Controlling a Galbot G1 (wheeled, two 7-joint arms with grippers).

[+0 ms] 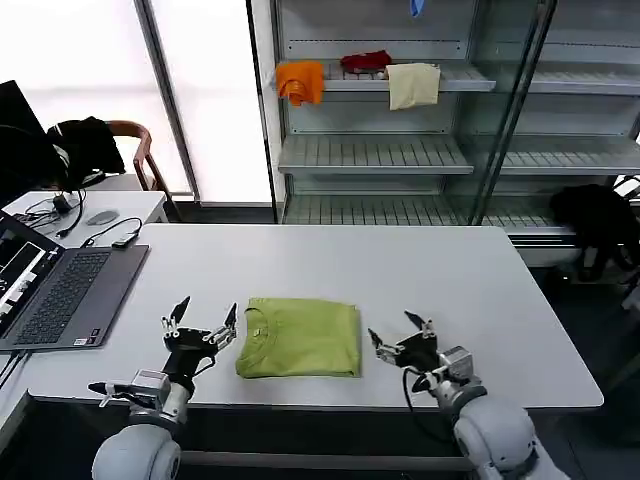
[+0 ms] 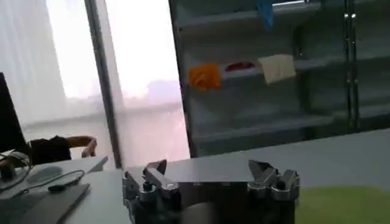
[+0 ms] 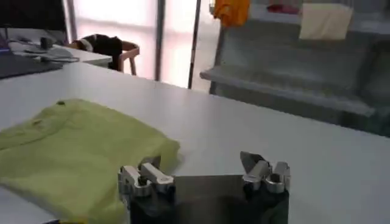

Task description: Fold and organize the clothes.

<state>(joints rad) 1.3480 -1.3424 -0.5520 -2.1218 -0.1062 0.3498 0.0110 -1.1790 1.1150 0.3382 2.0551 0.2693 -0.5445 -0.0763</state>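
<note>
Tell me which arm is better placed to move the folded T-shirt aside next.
Probably left: the left end effector is open beside the collar edge of the T-shirt; the right end effector, also open, sits slightly farther off.

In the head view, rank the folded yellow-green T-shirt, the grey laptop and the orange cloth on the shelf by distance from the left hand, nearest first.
From the open left hand:
1. Folded yellow-green cotton T-shirt, just beside it toward the table's middle.
2. Grey laptop, on the table's left side.
3. Orange cloth, draped on the metal shelf behind the table.

Folded T-shirt (image 3: 73,149) on white table (image 3: 292,146) beside right gripper (image 3: 204,176) (jaws apart).
</note>
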